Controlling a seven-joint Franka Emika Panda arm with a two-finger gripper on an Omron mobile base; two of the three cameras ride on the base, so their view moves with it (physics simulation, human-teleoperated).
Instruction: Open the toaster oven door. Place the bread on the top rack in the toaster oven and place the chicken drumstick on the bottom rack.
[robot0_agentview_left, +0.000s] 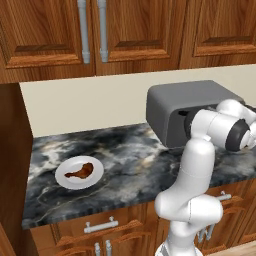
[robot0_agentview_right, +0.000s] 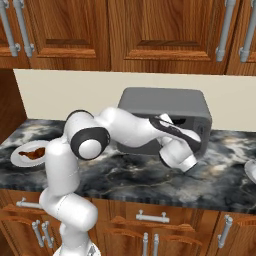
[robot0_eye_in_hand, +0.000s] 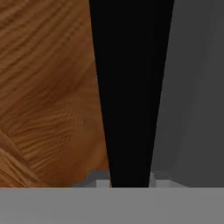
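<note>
A: Start from the left base view. What do you make of it?

B: The toaster oven sits at the back of the marble counter, and the arm's wrist is pressed up against its front. I judge the first step is in hand: getting the toaster oven door open. It looks barely cracked, with a dark slot along the top.

A: And the food?

B: A white plate lies well to the left of the oven, with the chicken drumstick on it. I can't pick out the bread here.

A: Right base view?

B: Same oven, with the hand reaching across its front toward the lower right corner. The gripper's fingers are hidden behind the wrist, so I can't tell how far apart they stand or whether they hold the door's edge.

A: Hand view?

B: Close up: wood grain on one side, a black gap in the middle, a grey panel on the other. No fingertips are clear. Next, I'd say, the door needs pulling outward and down about its lower hinge.
</note>
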